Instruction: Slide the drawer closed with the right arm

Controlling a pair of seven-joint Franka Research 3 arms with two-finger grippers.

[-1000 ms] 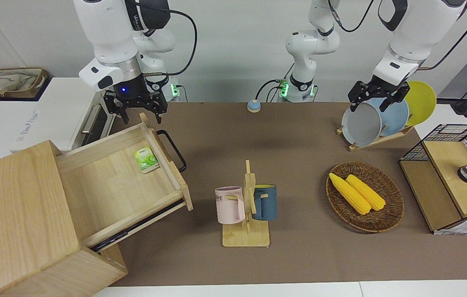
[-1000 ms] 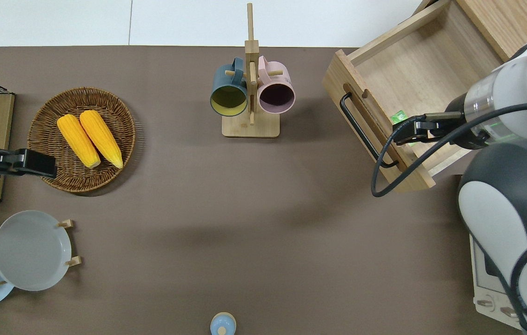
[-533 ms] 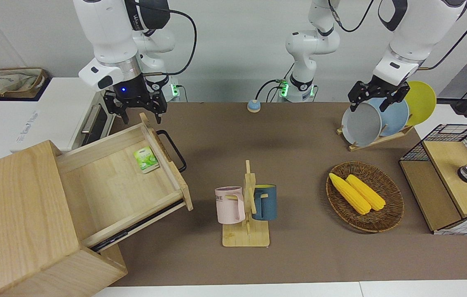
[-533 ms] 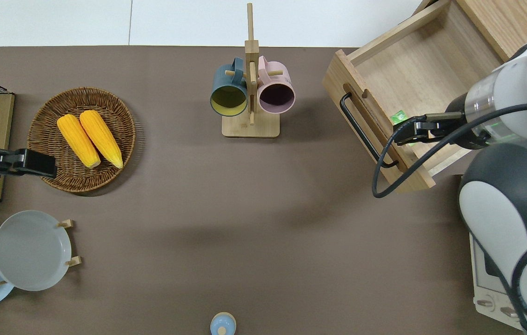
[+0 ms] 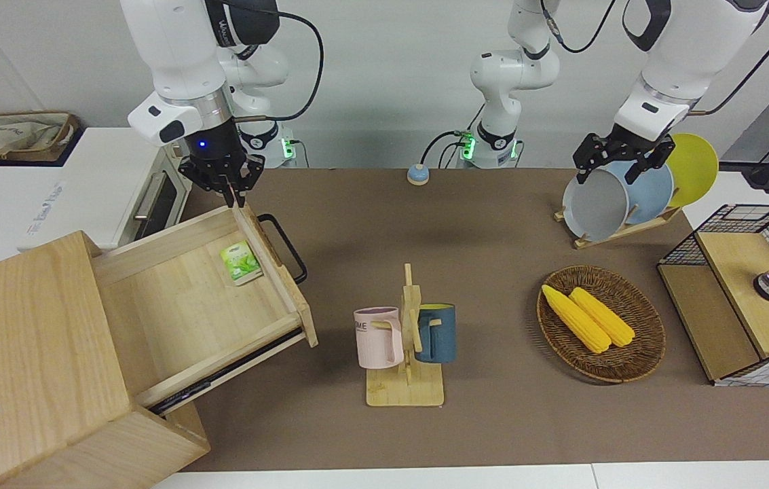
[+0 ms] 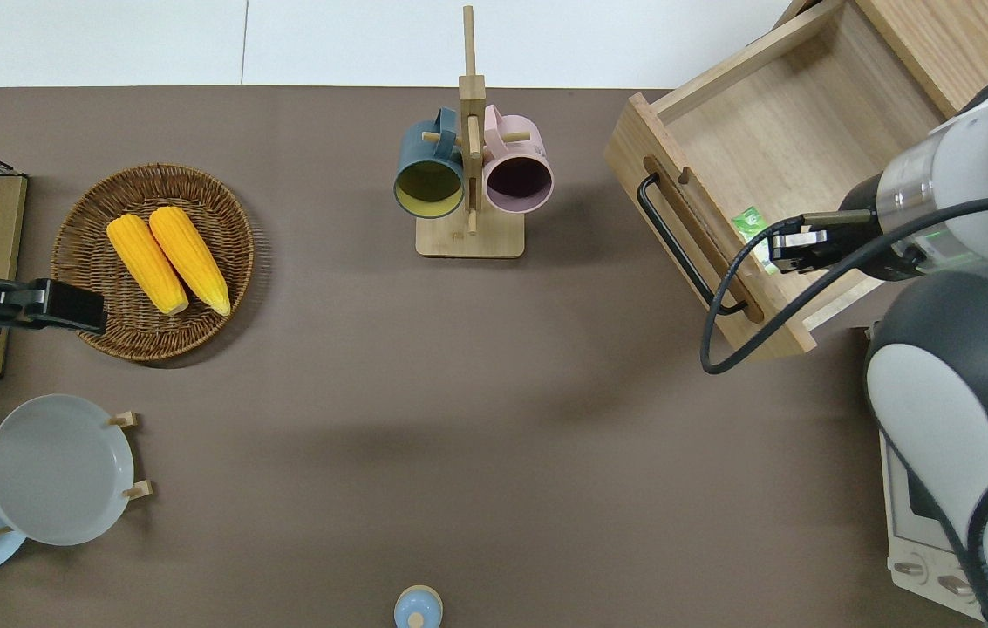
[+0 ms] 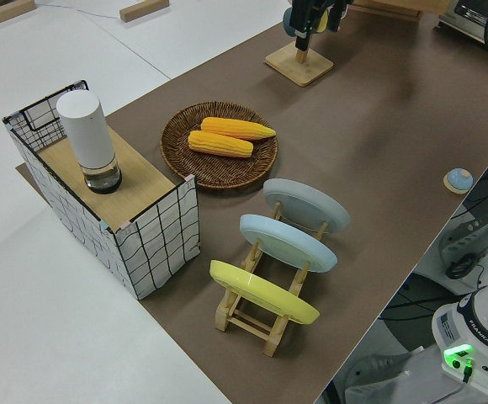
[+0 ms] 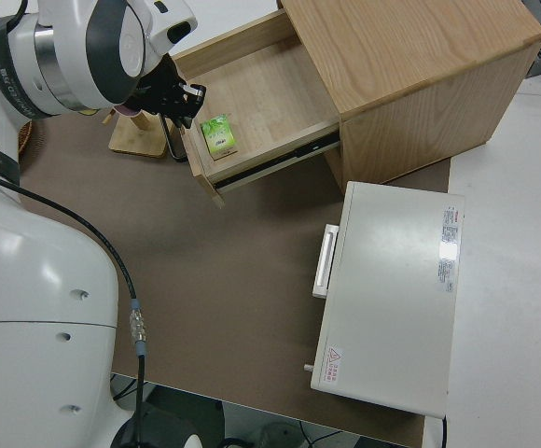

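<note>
Fingers of the right gripper (image 5: 229,192) appear pressed together over the drawer (image 5: 201,305), which stands fully open at the table's nine o'clock; closing not begun, left arm parked.

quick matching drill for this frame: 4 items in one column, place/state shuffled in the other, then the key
Items:
1. wide light-wood drawer
2. small green packet
3. two yellow corn cobs
4. right claw

Places/states:
A. in the round brown wicker basket
B. shut, over the drawer's front panel
C. pulled open from the pale-wood cabinet
D. lying inside the drawer, by its front panel

Pairs: 1-C, 2-D, 3-A, 4-B
</note>
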